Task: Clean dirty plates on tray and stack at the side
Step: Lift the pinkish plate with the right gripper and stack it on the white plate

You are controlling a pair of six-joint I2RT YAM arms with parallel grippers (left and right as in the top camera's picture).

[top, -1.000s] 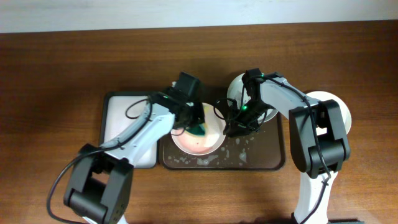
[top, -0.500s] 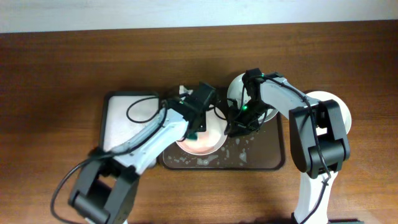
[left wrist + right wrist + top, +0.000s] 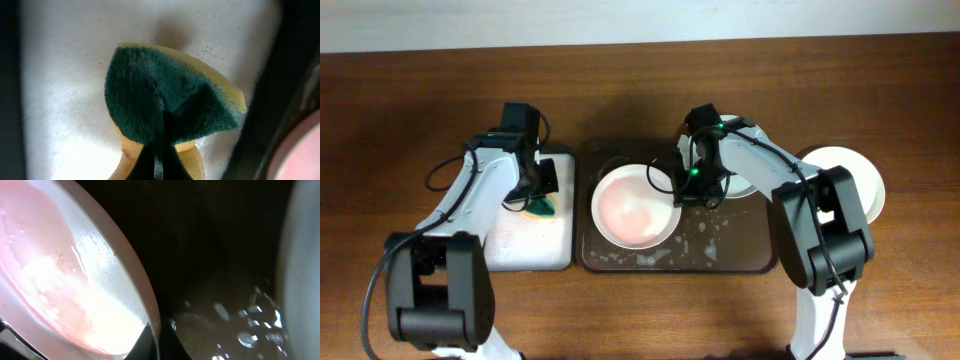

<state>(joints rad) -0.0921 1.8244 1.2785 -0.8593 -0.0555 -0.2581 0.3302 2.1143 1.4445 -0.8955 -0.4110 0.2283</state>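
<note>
Centre of the overhead frame: your plate lies on the left half of the brown tray, flat, with a pink film across its bowl.
Right hand: the right gripper sits at the plate's right rim. In the wrist view the rim runs straight down between the fingers, so you can judge it clamped on that edge.
Key relation: the plate extends left of your right hand, while the stacking spot is at the far right of the frame. A lift there means carrying the plate rightward across the tray.
Nearer arm: the right one, since it touches the plate. The left is well apart from it.
Left hand: the left gripper is over the white tray, left of centre, and pinches the green-and-yellow sponge. The wrist view shows the sponge folded between the closed fingers.
In the way: a second plate lies at the brown tray's upper right, partly under your right arm and on the line to the stack.
Stack site: a third plate rests on the table at the right edge, beside the right arm's base.
Judgement: the pink film suggests the plate may need more wiping before you stack it. If you lift, expect a one-edge grip on a wet rim to tilt or slip.
</note>
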